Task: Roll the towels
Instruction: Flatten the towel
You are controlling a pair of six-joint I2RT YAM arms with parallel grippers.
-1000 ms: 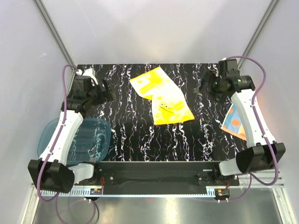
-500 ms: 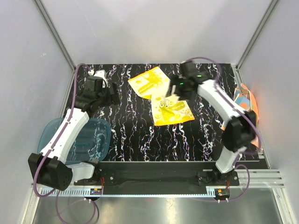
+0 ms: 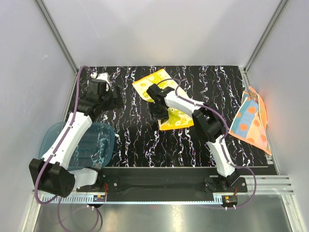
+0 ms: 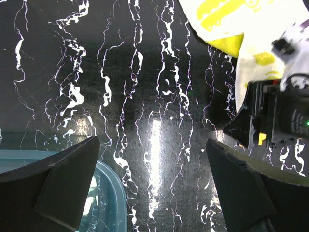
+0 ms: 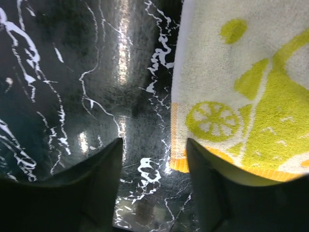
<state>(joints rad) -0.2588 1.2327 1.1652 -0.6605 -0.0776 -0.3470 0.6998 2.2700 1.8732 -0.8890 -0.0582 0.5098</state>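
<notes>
A yellow and white lemon-print towel [image 3: 150,80] lies unfolded at the back middle of the black marbled table, partly under my right arm. It shows in the right wrist view [image 5: 241,72] and the left wrist view [image 4: 227,19]. My right gripper [image 3: 156,116] is open and low over the table at the towel's left edge [image 5: 153,181], with its right finger over the towel's corner. My left gripper [image 3: 117,95] is open and empty [image 4: 152,186] over bare table to the left of the towel. A second towel [image 3: 251,121], with orange dots, hangs at the table's right edge.
A blue translucent bin [image 3: 82,142] sits at the table's front left edge; its rim shows in the left wrist view [image 4: 104,203]. The right gripper's black body [image 4: 275,116] shows in the left wrist view. Grey walls enclose the table.
My right arm has swung from the far right across to the left edge of the yellow towel, uncovering the orange-dotted towel. My left arm shifted slightly right early on, then stayed still.
</notes>
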